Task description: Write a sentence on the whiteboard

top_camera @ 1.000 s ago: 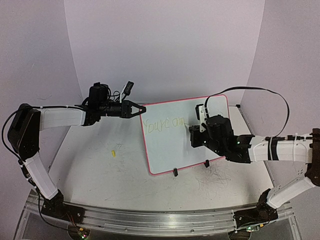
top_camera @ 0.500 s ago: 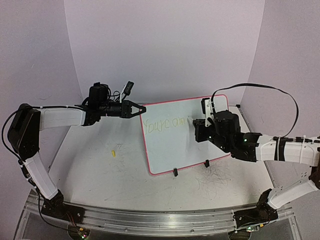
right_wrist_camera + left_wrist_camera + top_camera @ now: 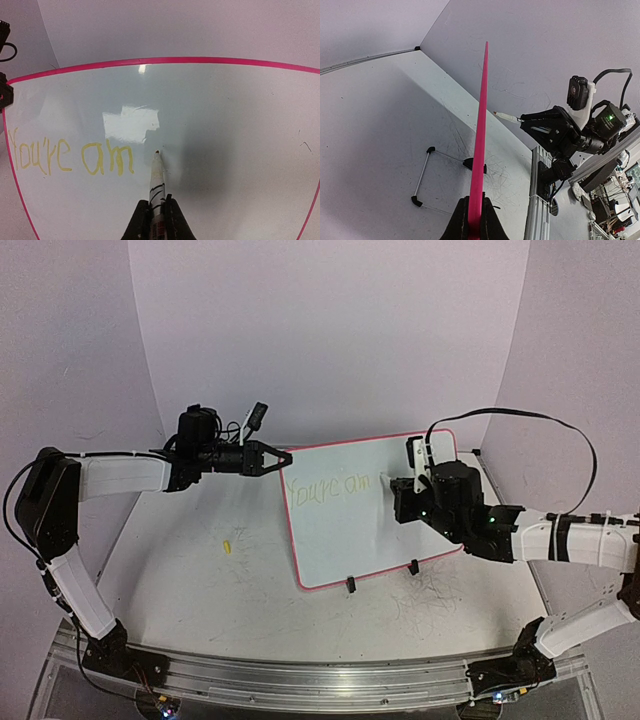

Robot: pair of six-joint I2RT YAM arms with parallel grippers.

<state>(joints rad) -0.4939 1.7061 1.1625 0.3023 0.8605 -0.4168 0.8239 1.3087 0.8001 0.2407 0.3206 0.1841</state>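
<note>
The whiteboard (image 3: 345,530) stands tilted on its two black clip feet, white with a pink border. My left gripper (image 3: 285,456) is shut on its upper left corner; in the left wrist view the pink edge (image 3: 480,135) runs up from between the jaws. The sentence (image 3: 325,489) reads "You're am" in yellow (image 3: 70,157). My right gripper (image 3: 157,212) is shut on a white marker (image 3: 156,177), whose tip sits at the board just right of the last letter. In the top view the right gripper (image 3: 392,490) is over the board's upper right part.
A small yellow cap (image 3: 227,545) lies on the table left of the board. A wire stand (image 3: 422,172) shows behind the board in the left wrist view. Purple walls close in the back and sides. The metal rail (image 3: 300,680) runs along the near edge.
The right arm has moved up and slightly right along the board, bringing the marker tip from the foot of the "m" to the clear space right of it. The left arm and board have stayed put.
</note>
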